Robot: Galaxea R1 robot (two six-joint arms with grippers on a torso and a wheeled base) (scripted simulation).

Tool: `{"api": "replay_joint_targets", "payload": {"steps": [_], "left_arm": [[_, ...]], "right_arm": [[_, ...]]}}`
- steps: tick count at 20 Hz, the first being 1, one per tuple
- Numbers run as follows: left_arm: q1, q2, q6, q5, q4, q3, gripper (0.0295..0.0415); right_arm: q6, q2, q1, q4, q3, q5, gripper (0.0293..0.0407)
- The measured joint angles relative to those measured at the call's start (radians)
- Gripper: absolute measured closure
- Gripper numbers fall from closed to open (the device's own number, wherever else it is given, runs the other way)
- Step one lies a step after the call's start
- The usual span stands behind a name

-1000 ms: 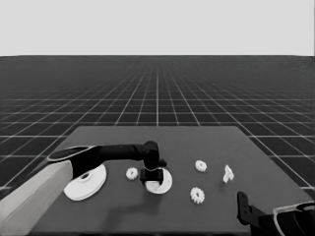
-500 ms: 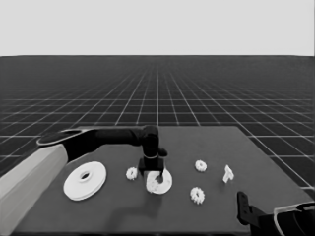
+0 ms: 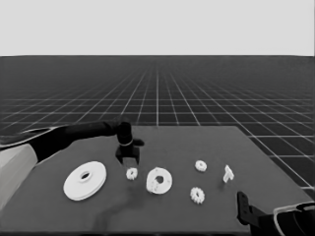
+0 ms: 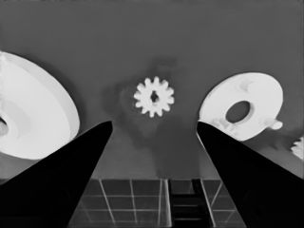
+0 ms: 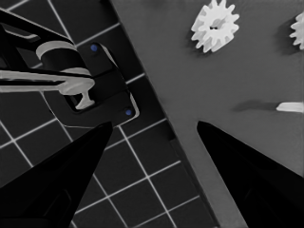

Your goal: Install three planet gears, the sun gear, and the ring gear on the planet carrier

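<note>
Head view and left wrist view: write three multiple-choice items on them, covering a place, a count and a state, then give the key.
1. The gear nearest the left arm's jaws lies
A. between the larger round part and the smaller round part
B. on the larger round part
C. on the smaller round part

2. Gears lying loose on the table:
A. two
B. three
C. five

3. The left arm's jaws are
A. shut on a gear
B. open, holding nothing
C. shut on the larger round part

Key: 1 A, the wrist view shows it on bare table between them. 2 B, that gear plus two others. 3 B, the wedges stand apart.
</note>
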Motion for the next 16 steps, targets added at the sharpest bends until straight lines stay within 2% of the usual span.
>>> {"api": "replay_joint_targets", "payload": {"steps": [1,3,10,12,16], "left_arm": [[0.073,0.013,0.021,-0.033,0.074,-0.039,0.0326],[0.157,0.034,0.053,-0.073,0.138,-0.101,0.0326],[0.191,0.049,0.073,-0.098,0.167,-0.143,0.0326],[0.191,0.049,0.073,-0.098,0.167,-0.144,0.0397],[0.191,0.049,0.073,-0.098,0.167,-0.144,0.0398]], "right_arm": [[0.000,0.000,0.000,0.000,0.000,0.000,0.0315],[0.000,0.000,0.000,0.000,0.000,0.000,0.0315],[0.000,0.000,0.000,0.000,0.000,0.000,0.0315],[0.000,0.000,0.000,0.000,0.000,0.000,0.0315],[0.000,0.000,0.000,0.000,0.000,0.000,0.0315]]}}
